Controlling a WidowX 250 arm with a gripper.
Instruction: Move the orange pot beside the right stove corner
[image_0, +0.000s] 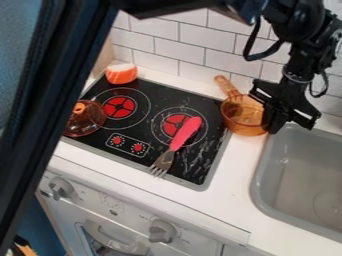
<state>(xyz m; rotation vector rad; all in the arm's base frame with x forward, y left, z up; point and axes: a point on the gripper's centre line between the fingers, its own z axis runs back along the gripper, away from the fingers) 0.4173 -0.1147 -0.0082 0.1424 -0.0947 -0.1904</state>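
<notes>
A dark post (59, 90) slants nearest; a pink-handled fork (184, 135) lies on the stovetop (161, 95); gripper (276, 118) at orange saucepan (240, 117), grip: can't tell.

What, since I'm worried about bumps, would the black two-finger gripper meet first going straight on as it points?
Probably the see-through orange pot, at its right side; depth is unclear, so the gripper might reach the white counter.

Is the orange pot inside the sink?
No, the orange pot is over the strip of white counter between the stove and the sink.
</notes>
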